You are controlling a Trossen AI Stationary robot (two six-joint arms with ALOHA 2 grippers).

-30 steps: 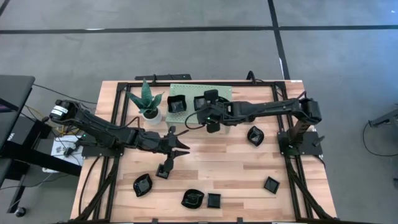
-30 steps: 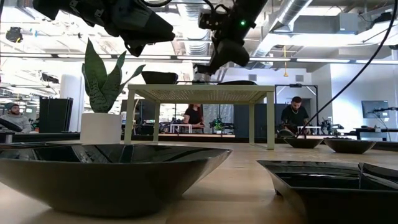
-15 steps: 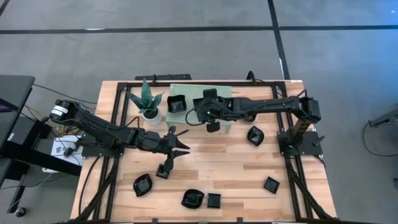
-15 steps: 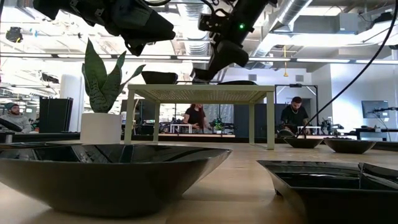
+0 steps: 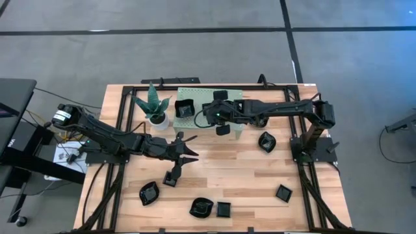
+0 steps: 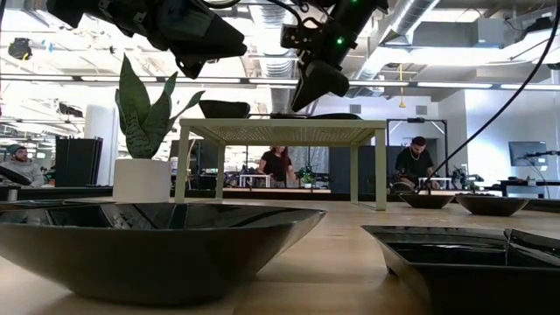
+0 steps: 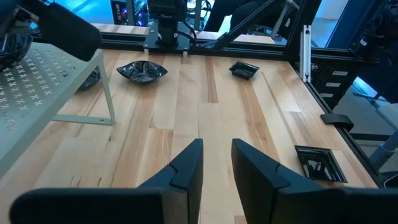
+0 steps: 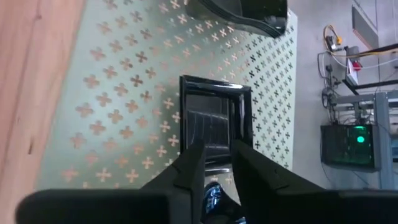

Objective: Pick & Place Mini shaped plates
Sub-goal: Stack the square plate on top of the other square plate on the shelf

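Wooden table (image 5: 240, 169), green stand (image 5: 239, 97), plant (image 5: 155, 107), plates (image 5: 266, 141)

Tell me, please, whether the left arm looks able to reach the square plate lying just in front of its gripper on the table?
Probably yes. The left gripper hangs open above bare wood, and the small square plate lies apart from the other dishes with only part of the left arm over it.

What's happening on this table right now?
The right hand hangs over the pale green perforated stand, its fingers a little apart, right above a square black mini plate lying flat on the stand; another black plate sits beside it. The left hand hovers over the middle of the wooden table, holding nothing. More black plates lie scattered on the table near its front edge and right side.
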